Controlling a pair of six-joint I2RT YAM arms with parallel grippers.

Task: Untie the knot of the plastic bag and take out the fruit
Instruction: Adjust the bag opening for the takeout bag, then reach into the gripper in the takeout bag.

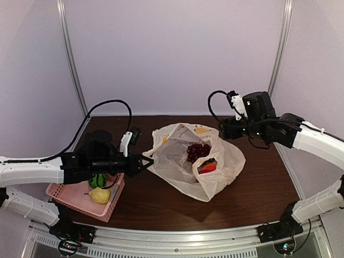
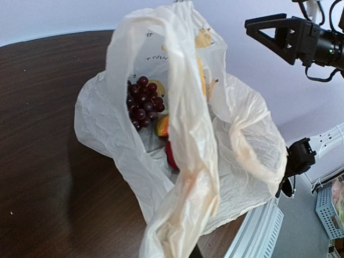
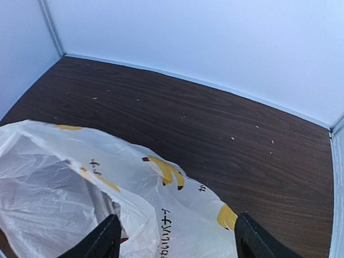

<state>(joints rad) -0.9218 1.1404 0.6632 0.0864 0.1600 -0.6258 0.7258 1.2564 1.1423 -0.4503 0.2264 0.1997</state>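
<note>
The pale peach plastic bag (image 1: 200, 161) lies open on the table, its handle loops apart; no knot shows. Inside it are a dark purple grape bunch (image 1: 198, 151) and red fruit (image 1: 208, 167); they also show in the left wrist view, grapes (image 2: 142, 102) and red fruit (image 2: 171, 156). My left gripper (image 1: 146, 161) is shut on the bag's left handle (image 2: 185, 177), which hides its fingers in the left wrist view. My right gripper (image 1: 223, 129) is open and empty just above the bag's far right rim (image 3: 177, 188).
A pink perforated basket (image 1: 70, 196) stands at the front left under my left arm, holding a green striped ball (image 1: 97, 180) and a yellow pear (image 1: 99, 195). White walls close the back and sides. A metal rail (image 1: 177, 239) runs along the near edge.
</note>
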